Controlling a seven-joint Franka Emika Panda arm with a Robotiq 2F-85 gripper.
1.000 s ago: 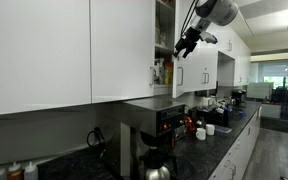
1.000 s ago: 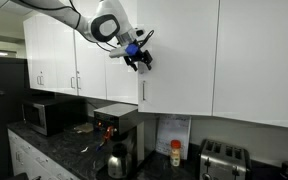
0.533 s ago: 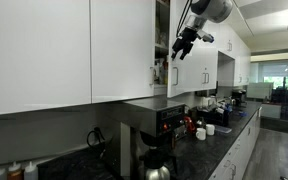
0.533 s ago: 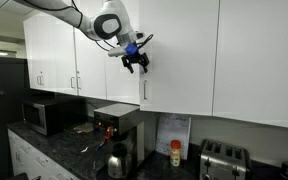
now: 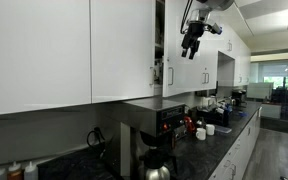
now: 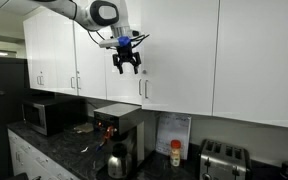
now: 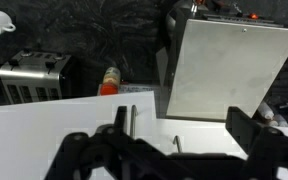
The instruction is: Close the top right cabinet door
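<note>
The top right cabinet door (image 5: 196, 78) is a narrow glossy white panel with a slim silver handle (image 5: 170, 75). It stands almost shut, leaving a thin dark gap beside its handle edge. In both exterior views my gripper (image 5: 192, 42) (image 6: 125, 63) hangs open in front of the door's upper face, fingers pointing down and holding nothing. I cannot tell whether it touches the panel. In the wrist view the white door (image 7: 209, 135) and its handle (image 7: 177, 143) lie between my spread fingers (image 7: 246, 128).
Wide white doors (image 5: 44, 50) (image 6: 179, 55) flank the narrow one. Below on the dark counter stand a coffee machine (image 6: 116, 128), a toaster (image 6: 220, 156), a microwave (image 6: 44, 113) and an orange-capped bottle (image 7: 109, 80). Further upper cabinets (image 5: 234, 55) run on behind the arm.
The door has swung toward shut and the dark opening beside it has narrowed. My gripper moved toward the door's hinge side and turned its fingers downward.
</note>
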